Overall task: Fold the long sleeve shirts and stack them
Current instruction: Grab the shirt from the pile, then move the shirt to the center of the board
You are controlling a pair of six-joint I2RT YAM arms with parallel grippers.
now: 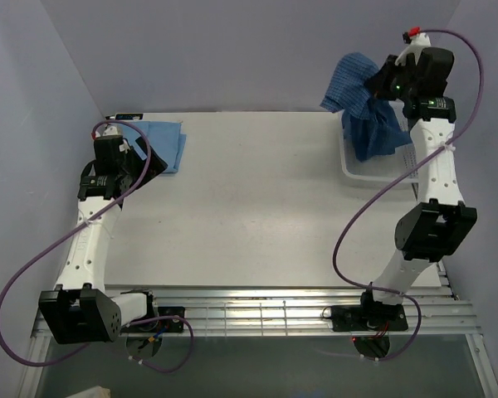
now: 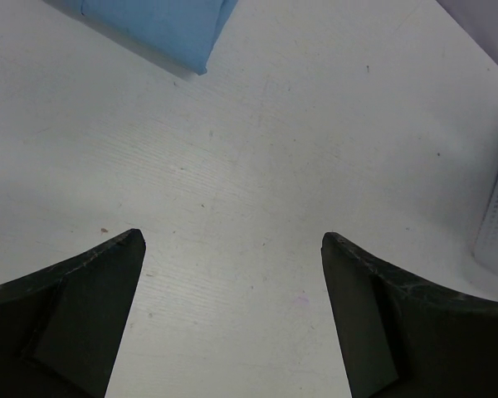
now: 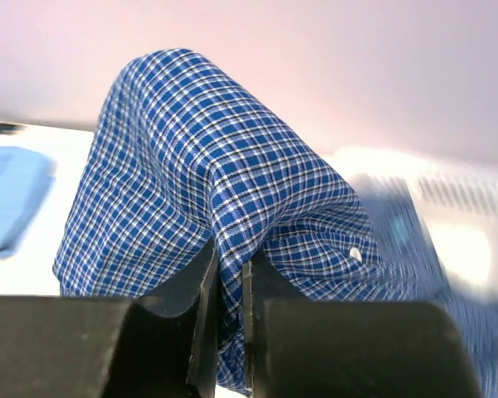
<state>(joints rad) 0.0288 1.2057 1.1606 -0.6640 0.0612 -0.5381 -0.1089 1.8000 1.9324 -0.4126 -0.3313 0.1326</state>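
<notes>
Right jaws pinch the checked shirt [image 3: 207,166] above the basket [image 1: 351,168]; best lift it clear of the rim before crossing. Left jaws hang spread.

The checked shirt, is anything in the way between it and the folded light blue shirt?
Nothing visible. The checked shirt hangs from the right gripper over the basket, and bare table runs to the light blue shirt. Only the open left gripper sits by that shirt's near corner.
</notes>
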